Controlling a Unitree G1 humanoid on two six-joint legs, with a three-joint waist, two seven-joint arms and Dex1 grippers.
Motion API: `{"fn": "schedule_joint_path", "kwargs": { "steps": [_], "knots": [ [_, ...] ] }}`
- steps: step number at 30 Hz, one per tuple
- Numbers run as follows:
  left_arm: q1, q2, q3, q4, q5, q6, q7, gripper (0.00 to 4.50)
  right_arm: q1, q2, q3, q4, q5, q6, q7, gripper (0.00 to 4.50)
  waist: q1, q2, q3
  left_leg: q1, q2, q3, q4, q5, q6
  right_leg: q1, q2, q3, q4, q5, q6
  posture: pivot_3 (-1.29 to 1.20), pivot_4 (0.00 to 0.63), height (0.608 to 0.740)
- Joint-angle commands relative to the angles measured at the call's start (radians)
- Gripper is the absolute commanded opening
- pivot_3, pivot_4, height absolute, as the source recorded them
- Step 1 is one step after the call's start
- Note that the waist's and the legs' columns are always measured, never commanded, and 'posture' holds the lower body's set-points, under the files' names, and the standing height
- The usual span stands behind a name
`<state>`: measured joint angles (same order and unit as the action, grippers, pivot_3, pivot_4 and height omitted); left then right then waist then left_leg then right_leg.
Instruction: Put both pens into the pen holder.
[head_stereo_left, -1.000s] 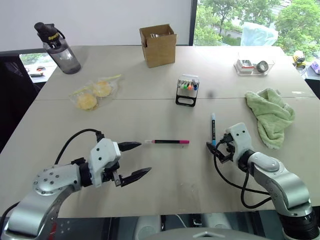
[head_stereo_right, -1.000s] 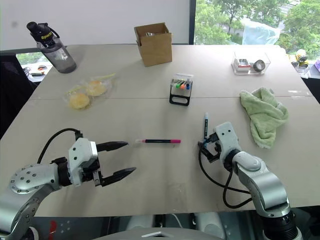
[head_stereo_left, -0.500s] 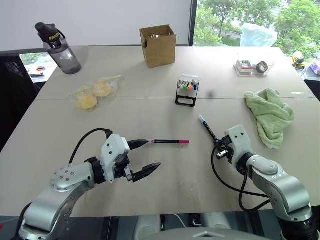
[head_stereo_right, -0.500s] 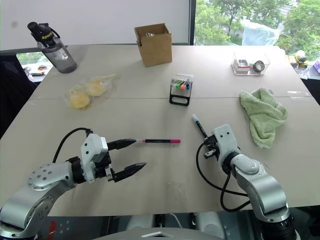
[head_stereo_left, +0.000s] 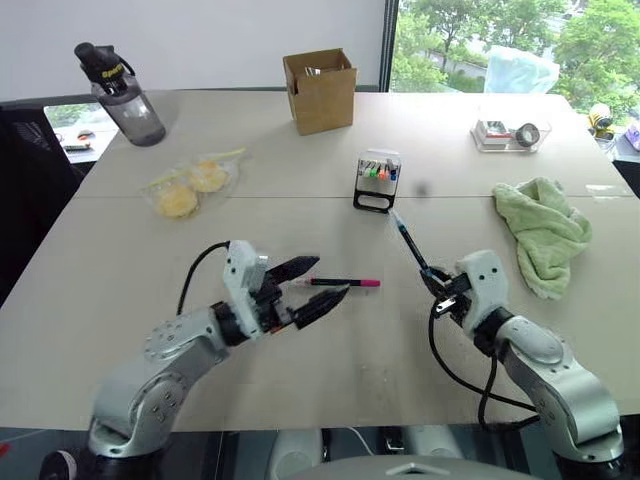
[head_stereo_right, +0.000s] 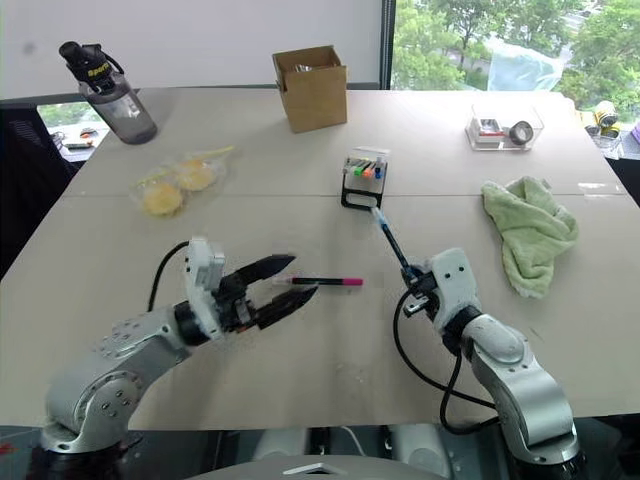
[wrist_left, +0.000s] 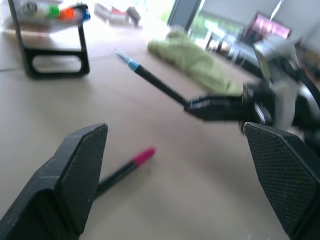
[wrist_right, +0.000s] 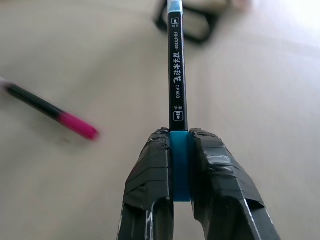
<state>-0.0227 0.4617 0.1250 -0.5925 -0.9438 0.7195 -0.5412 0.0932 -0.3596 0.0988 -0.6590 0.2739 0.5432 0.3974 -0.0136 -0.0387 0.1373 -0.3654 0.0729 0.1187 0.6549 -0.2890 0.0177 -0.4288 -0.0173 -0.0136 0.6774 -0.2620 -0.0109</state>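
Bottle (head_stereo_left: 118, 88), cardboard box (head_stereo_left: 320, 92), green towel (head_stereo_left: 541, 231)

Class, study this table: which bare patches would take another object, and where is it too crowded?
Free: the wide stretch between the water bottle and cardboard box, and between the snack bag and pen holder. Crowded: the near middle, where the open left pincer is near the pink-capped pen and the right pincer holds the blue-ended pen.

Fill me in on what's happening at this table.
A two-armed robot is putting pens into the pen holder. Its right tool is shut on the blue-ended pen, which points toward the holder. Its left tool is open near the pale end of the pink-capped pen, which lies on the table.
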Motion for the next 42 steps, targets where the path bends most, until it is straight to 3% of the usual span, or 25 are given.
{"fn": "schedule_joint_path", "kwargs": {
  "steps": [1,8,17,20,27,28,32,35,42],
  "knots": [
    [-0.061,-0.047,0.036,0.004,-0.147,0.031,0.08,4.5,0.001,-0.031,0.005,-0.01,-0.007,-0.189,0.099,0.03,-0.004,0.0,0.0,0.001,0.0,0.0,0.0,0.0,0.0,0.001,0.0,0.0,0.0,0.0,0.0,0.0,0.15,0.736],
    [-0.135,-0.08,0.039,0.058,-0.264,0.054,0.137,4.5,-0.036,-0.07,0.03,0.043,-0.016,-0.355,0.213,0.03,-0.001,0.0,0.001,0.003,0.0,-0.002,0.0,0.004,-0.006,0.002,0.001,0.0,0.001,0.0,-0.001,0.0,0.15,0.736],
    [-0.178,-0.106,-0.018,0.078,-0.294,0.061,0.108,4.5,-0.069,-0.13,0.049,0.078,-0.008,-0.435,0.331,0.03,0.001,-0.001,0.001,0.002,-0.001,-0.002,0.0,0.004,-0.007,0.002,0.001,-0.001,0.0,0.002,-0.004,0.0,0.15,0.736],
    [-0.174,-0.104,-0.03,0.072,-0.288,0.058,0.092,3.36,-0.076,-0.126,0.043,0.093,-0.01,-0.44,0.327,0.0,0.0,-0.001,0.001,0.003,-0.001,-0.002,0.0,0.004,-0.007,0.002,0.001,-0.001,0.001,0.002,-0.004,0.0,0.15,0.736],
    [-0.164,-0.108,-0.034,0.056,-0.29,0.05,0.087,0.02,-0.08,-0.113,0.032,0.102,-0.015,-0.418,0.292,0.0,0.001,-0.001,0.001,0.002,-0.001,-0.002,0.0,0.004,-0.007,0.002,0.001,-0.001,0.0,0.002,-0.004,0.0,0.15,0.736],
    [-0.167,-0.107,-0.036,0.056,-0.286,0.048,0.086,0.0,-0.083,-0.112,0.03,0.101,-0.012,-0.404,0.288,1.01,0.001,-0.001,0.001,0.002,-0.001,-0.003,0.0,0.004,-0.007,0.002,0.001,-0.001,0.0,0.002,-0.004,0.0,0.15,0.736],
    [-0.199,-0.088,-0.068,0.055,-0.176,0.006,0.063,0.0,-0.073,-0.116,0.007,0.11,-0.025,-0.372,0.254,2.71,0.002,-0.001,0.001,0.002,-0.001,-0.002,0.001,0.004,-0.007,0.003,0.001,-0.001,0.0,0.002,-0.004,0.0,0.15,0.736],
    [-0.228,-0.018,-0.167,0.06,0.1,-0.132,-0.011,0.0,-0.038,-0.141,-0.039,0.115,-0.02,-0.327,0.235,4.21,0.003,0.0,0.001,0.002,-0.002,-0.003,0.001,0.004,-0.007,0.003,0.001,-0.001,0.0,0.002,-0.004,0.0,0.15,0.736],
    [-0.306,0.034,-0.3,0.149,0.637,-0.607,-0.075,0.0,0.091,-0.162,-0.199,0.072,0.107,-0.296,0.254,4.21,0.009,0.0,0.001,0.001,-0.003,-0.002,0.001,0.004,-0.007,0.003,0.001,-0.001,-0.002,0.002,-0.004,0.0,0.15,0.736]
  ]
}}
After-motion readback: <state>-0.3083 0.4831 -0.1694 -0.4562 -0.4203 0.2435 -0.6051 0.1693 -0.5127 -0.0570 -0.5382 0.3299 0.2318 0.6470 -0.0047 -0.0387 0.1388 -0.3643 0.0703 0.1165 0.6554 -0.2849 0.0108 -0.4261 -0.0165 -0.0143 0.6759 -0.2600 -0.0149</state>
